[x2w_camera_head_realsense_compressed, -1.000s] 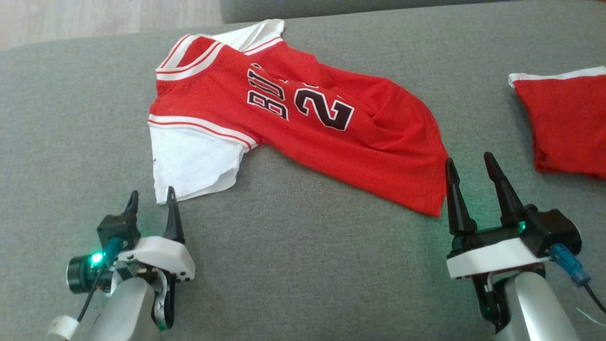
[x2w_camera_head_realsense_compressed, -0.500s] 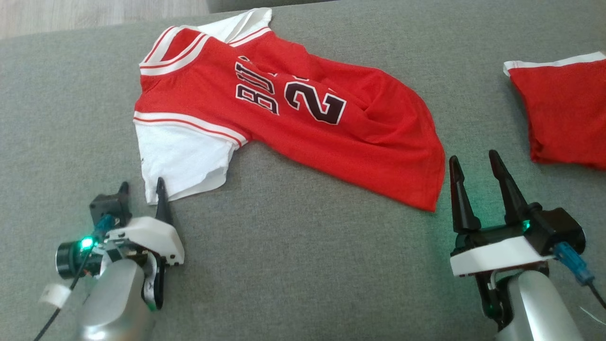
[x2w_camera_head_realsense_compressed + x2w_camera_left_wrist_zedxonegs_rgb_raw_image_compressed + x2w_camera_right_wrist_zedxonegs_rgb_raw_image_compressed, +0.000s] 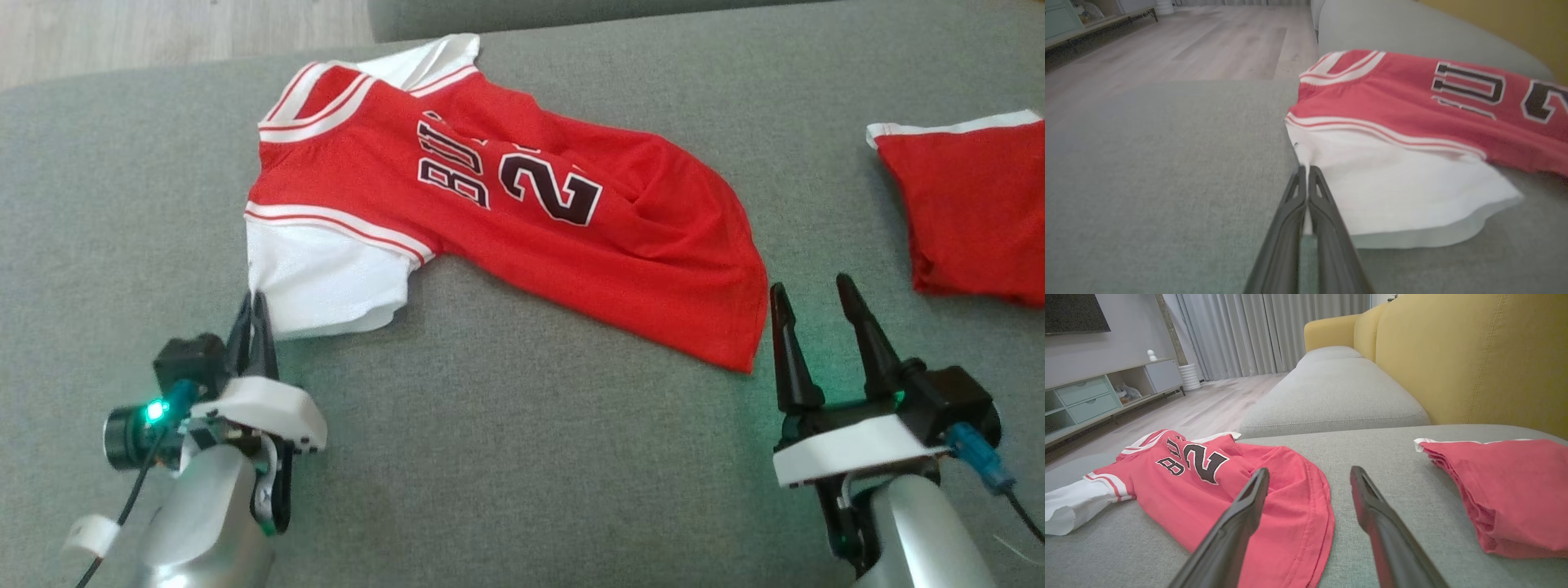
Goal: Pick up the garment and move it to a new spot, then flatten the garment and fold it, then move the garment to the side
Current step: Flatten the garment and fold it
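Note:
The garment [image 3: 645, 269] is a red jersey with white sleeves and dark lettering, lying wrinkled on the grey sofa seat [image 3: 522, 457]. My left gripper [image 3: 255, 304] is shut on the near left corner of its white sleeve [image 3: 1392, 183]; in the left wrist view the fingers [image 3: 1314, 204] press together with the sleeve's edge pinched between them [image 3: 1303, 169]. My right gripper [image 3: 808, 283] stands open just right of the jersey's red hem, holding nothing. In the right wrist view the garment [image 3: 1180, 486] lies left of that open gripper [image 3: 1309, 471], whose left finger overlaps the red cloth.
A second red garment [image 3: 971, 212] with a white edge lies folded at the right of the seat [image 3: 1506, 490]. A yellow backrest [image 3: 1474, 355] rises behind it. Wooden floor [image 3: 163, 33] lies beyond the cushion's far left edge.
My left gripper has moved forward onto the sleeve's corner and closed on it. The right gripper has stayed open in place. The head camera shifted slightly.

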